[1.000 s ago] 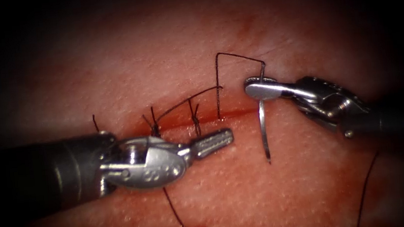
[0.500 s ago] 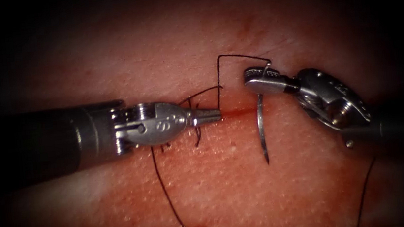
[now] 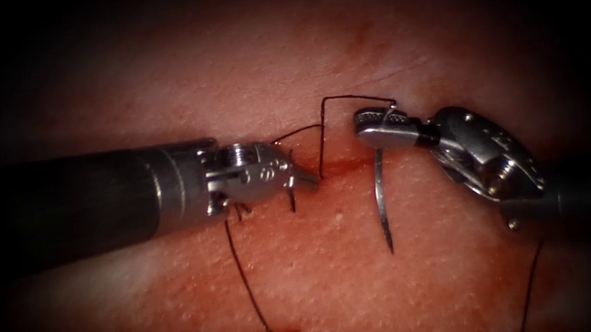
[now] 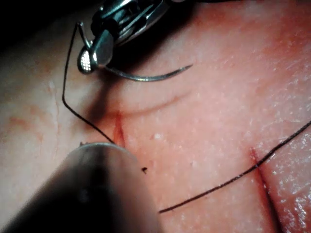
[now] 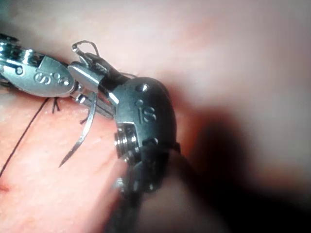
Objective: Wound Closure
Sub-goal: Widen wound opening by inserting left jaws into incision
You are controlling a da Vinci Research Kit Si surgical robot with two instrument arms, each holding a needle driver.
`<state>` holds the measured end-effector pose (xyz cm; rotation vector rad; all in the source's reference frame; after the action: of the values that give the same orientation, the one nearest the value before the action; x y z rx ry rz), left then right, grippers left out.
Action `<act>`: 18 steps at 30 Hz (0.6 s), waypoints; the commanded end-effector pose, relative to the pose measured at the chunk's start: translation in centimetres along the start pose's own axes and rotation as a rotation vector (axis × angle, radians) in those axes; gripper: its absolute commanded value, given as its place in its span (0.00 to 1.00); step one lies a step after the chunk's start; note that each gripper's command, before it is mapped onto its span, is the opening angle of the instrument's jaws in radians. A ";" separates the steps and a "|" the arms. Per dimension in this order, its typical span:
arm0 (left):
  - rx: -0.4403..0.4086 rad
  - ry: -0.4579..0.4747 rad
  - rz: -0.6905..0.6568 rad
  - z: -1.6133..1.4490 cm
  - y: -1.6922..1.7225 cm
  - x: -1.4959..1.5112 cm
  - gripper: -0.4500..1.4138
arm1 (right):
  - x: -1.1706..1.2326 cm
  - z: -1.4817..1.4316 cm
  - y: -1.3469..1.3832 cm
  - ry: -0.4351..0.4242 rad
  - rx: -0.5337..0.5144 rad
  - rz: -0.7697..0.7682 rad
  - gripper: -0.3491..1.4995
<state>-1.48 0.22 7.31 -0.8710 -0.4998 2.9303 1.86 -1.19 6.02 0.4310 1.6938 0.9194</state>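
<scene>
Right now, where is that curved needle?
In the endoscope view the needle hangs right of centre, held near its thread end by the right hand. Its point hangs free over the tissue below the cut, not in it.

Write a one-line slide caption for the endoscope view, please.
Right tool grips the curved steel needle near its thread end, clear of the reddish tissue; left tool rests at the cut.

Between the left tool (image 3: 308, 179) and the right tool (image 3: 371, 124) the gap is narrow, crossed by a standing loop of thread (image 3: 322, 138) and the needle (image 3: 381, 201) hanging from the right tool's closed jaws. Below both tools the tissue (image 3: 335, 278) lies open, save one trailing strand under each shaft.
</scene>
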 end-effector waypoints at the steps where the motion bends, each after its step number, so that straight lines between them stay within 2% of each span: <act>1: 0.003 0.002 0.000 0.06 -0.05 0.02 0.00 | -0.05 0.07 0.03 0.001 0.004 -0.010 0.00; 7: 0.006 -0.010 0.003 0.23 -0.22 -0.07 0.00 | -0.05 0.14 0.04 0.014 0.034 -0.092 0.00; 13: -0.035 -0.084 0.030 0.40 -0.14 -0.20 0.00 | 0.07 0.21 0.12 0.043 0.041 -0.209 0.00; 15: -0.055 -0.109 0.039 0.41 -0.11 -0.23 0.00 | 0.14 0.23 0.18 0.064 0.044 -0.299 0.00; 18: -0.054 -0.110 0.039 0.40 -0.07 -0.22 0.00 | 0.19 0.26 0.27 0.080 0.033 -0.343 0.00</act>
<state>-1.46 0.10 7.72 -0.7361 -0.5824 3.0259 1.95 -0.84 6.02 0.1163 1.7877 0.6619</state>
